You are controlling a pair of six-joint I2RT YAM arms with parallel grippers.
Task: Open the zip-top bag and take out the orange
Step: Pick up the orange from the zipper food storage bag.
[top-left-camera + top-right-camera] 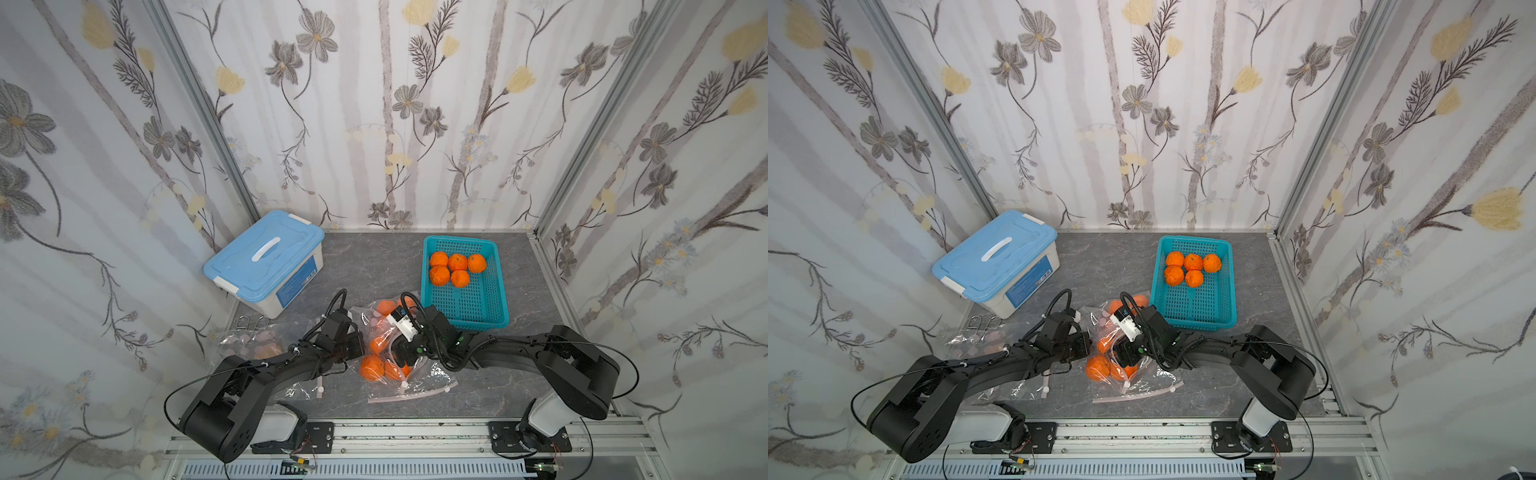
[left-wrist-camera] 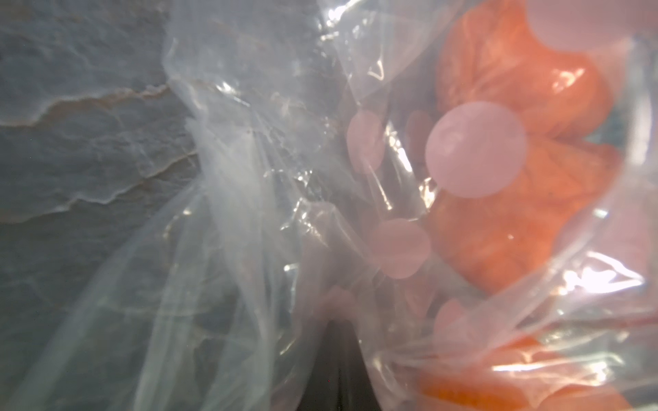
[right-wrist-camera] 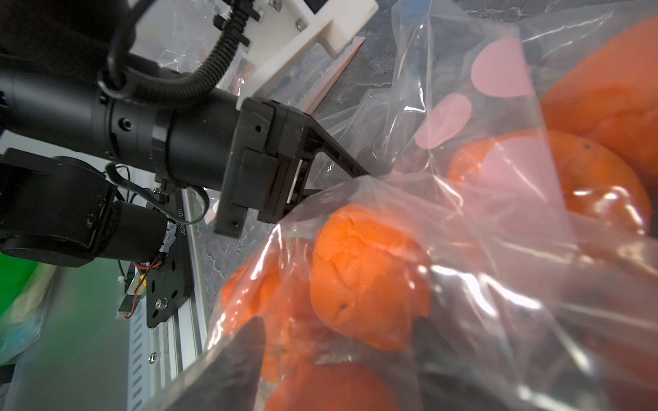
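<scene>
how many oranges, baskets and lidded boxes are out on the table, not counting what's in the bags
round orange fruits, loose in the basket: 5
teal plastic mesh basket: 1
white plastic storage box with blue lid: 1
total: 7

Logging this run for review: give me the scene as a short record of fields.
bag: clear pink-dotted zip-top plastic bag, holds several oranges
left gripper: shut on bag plastic
right gripper: open, fingers either side of a bagged orange
basket: teal plastic mesh basket, five loose oranges
box: blue-lidded white storage box, closed
</scene>
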